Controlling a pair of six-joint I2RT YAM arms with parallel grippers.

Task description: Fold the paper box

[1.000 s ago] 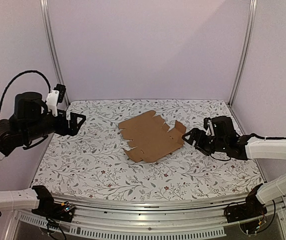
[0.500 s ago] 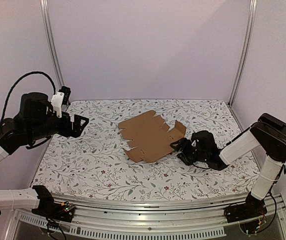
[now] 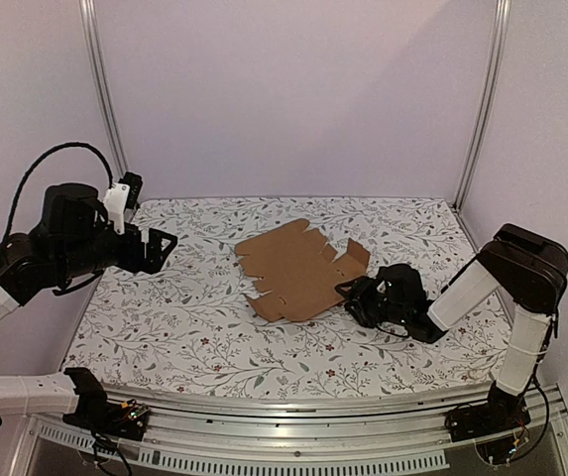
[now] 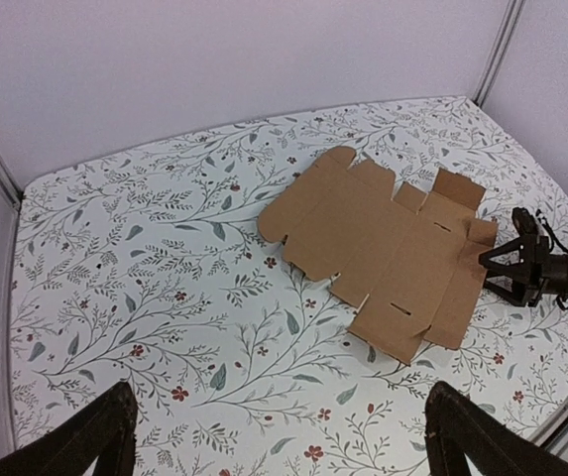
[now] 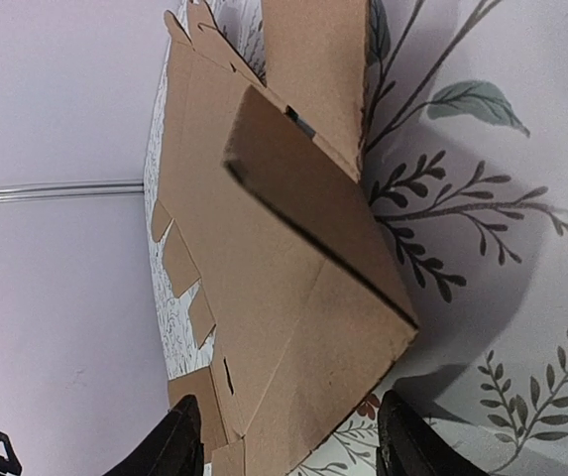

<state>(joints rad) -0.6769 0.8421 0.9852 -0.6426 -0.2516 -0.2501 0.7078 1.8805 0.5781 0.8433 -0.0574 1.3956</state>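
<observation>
Beside the paper box [image 3: 298,268], your right hand [image 3: 348,297] straddles its edge, half open, to fold a flap. Your left hand [image 3: 165,248] hangs wide, well apart.

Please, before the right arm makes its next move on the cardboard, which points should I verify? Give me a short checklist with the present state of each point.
1. The brown die-cut cardboard sheet lies unfolded on the floral table cloth: ok.
2. The right end effector is low at the sheet's right edge: ok.
3. Its jaws stand apart, with the sheet's edge between them in the right wrist view: ok.
4. Its fingers touch the cardboard: cannot tell.
5. The left end effector is open and apart from the sheet: ok.
6. Something holds the sheet down against sliding: not ok, nothing presses on it.
</observation>
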